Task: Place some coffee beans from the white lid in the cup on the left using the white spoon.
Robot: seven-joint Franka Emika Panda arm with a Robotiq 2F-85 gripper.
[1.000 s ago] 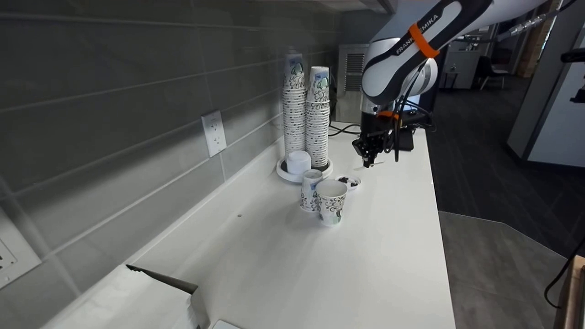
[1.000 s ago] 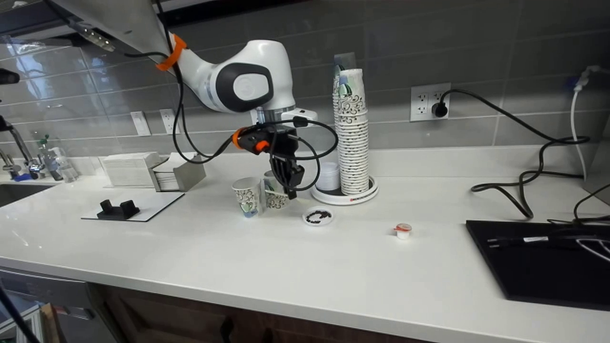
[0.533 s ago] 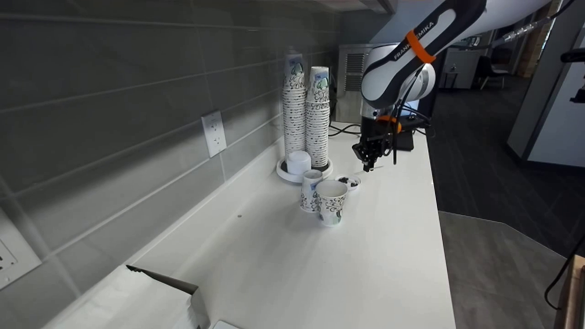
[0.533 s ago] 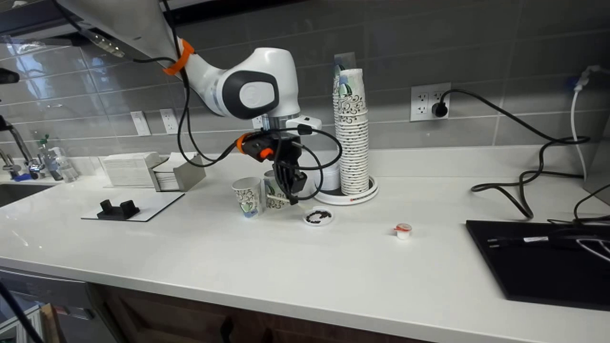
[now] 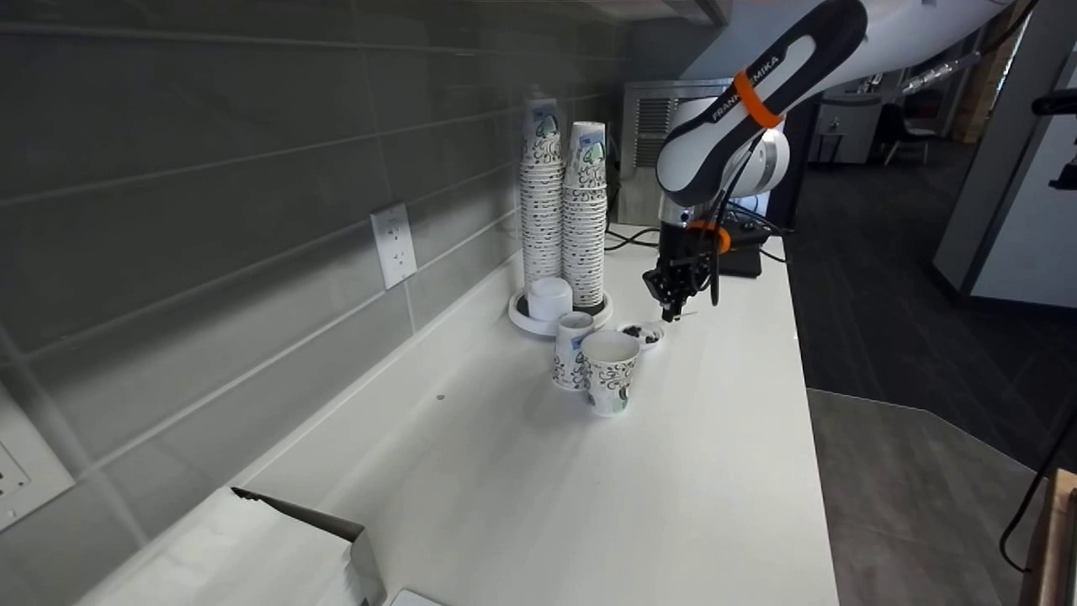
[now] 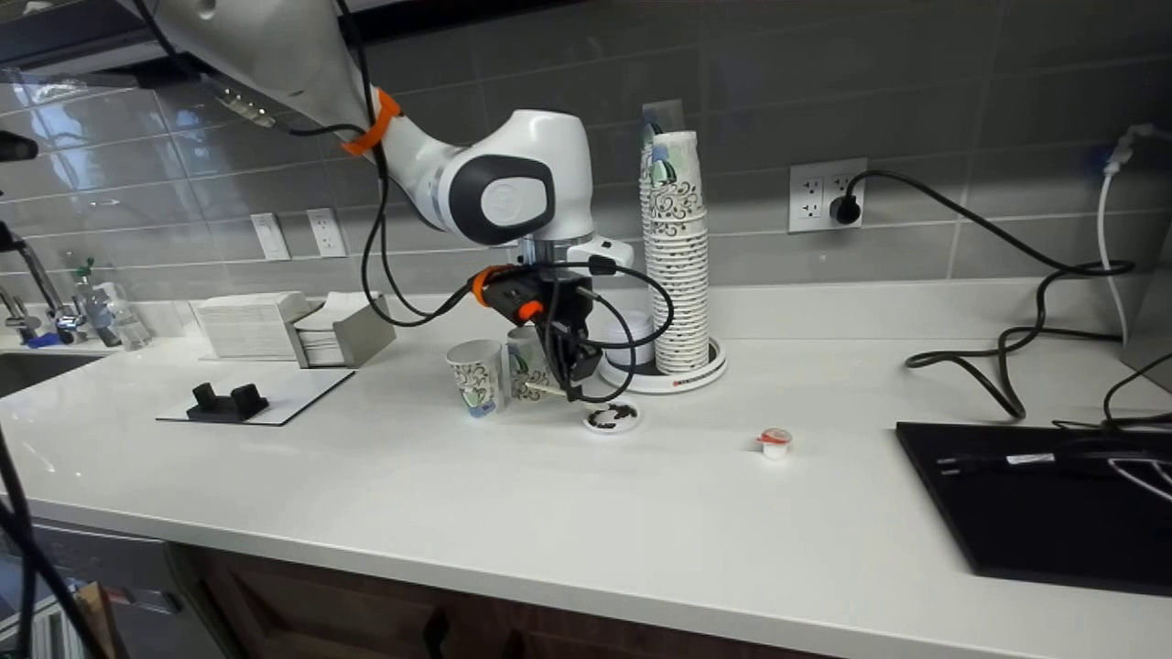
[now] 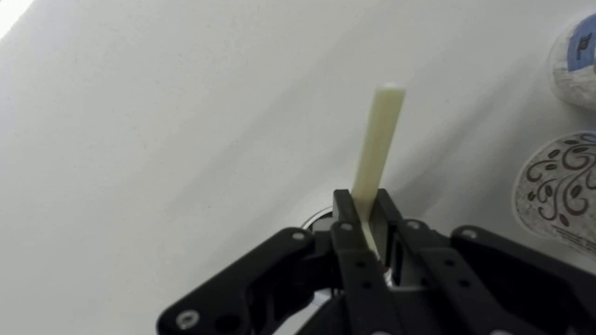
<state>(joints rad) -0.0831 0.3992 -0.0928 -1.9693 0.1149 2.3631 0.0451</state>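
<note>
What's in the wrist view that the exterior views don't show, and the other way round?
Only the wrist view: both fingertips pinching the white spoon, close up.
Only the exterior views: the tall cup stacks and tiled wall.
Shared: the gripper, the white spoon, two loose cups and the white lid, the last mostly hidden in the wrist view.

The counter (image 6: 549, 522) (white) carries cups (image 6: 475, 377) and a lid (image 6: 613, 431).

Tall cup stacks (image 6: 679, 275) stand on a round tray (image 6: 682, 383); near the sink (image 6: 41, 371), probably soap bottles (image 6: 124, 320)
</note>
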